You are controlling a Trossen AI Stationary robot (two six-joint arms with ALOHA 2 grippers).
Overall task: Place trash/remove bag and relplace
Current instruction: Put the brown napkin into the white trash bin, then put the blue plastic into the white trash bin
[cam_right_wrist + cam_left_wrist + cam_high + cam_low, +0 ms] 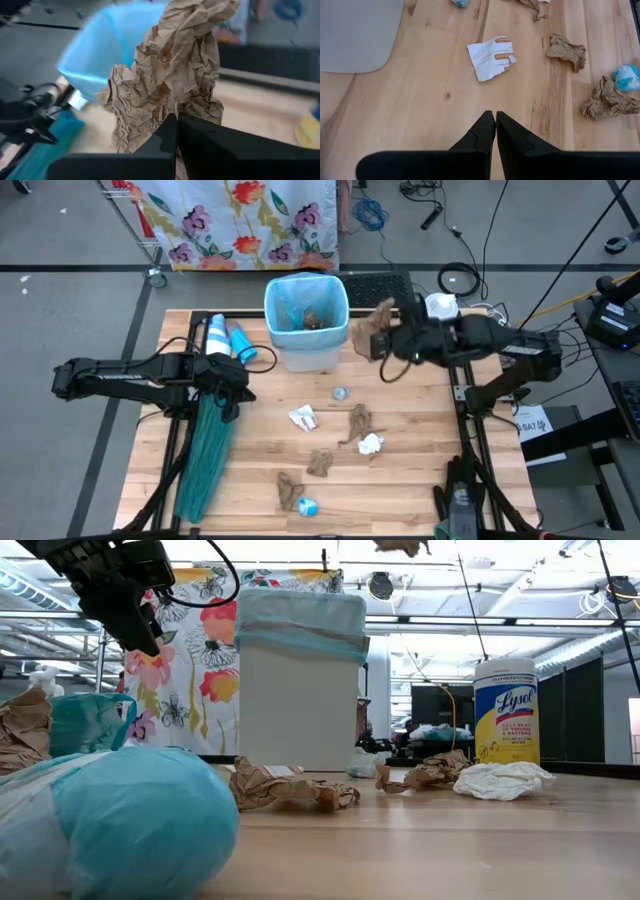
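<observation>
Just right of bin (306, 320), crumpled brown paper towel (372, 332) hangs pinched in right gripper (385, 342), raised above table (420, 470), not yet over rim. Pale-blue bag (285, 288) lines bin, some trash already inside. To do step well: carry wad fully over bin's opening before letting go; loose folds could snag rim or drag liner. Left gripper (495, 120) waits left of bin, fingers pressed together, holding nothing. More scraps (322, 462) lie on table in front of bin; teal replacement bag (205, 460) farther left.
</observation>
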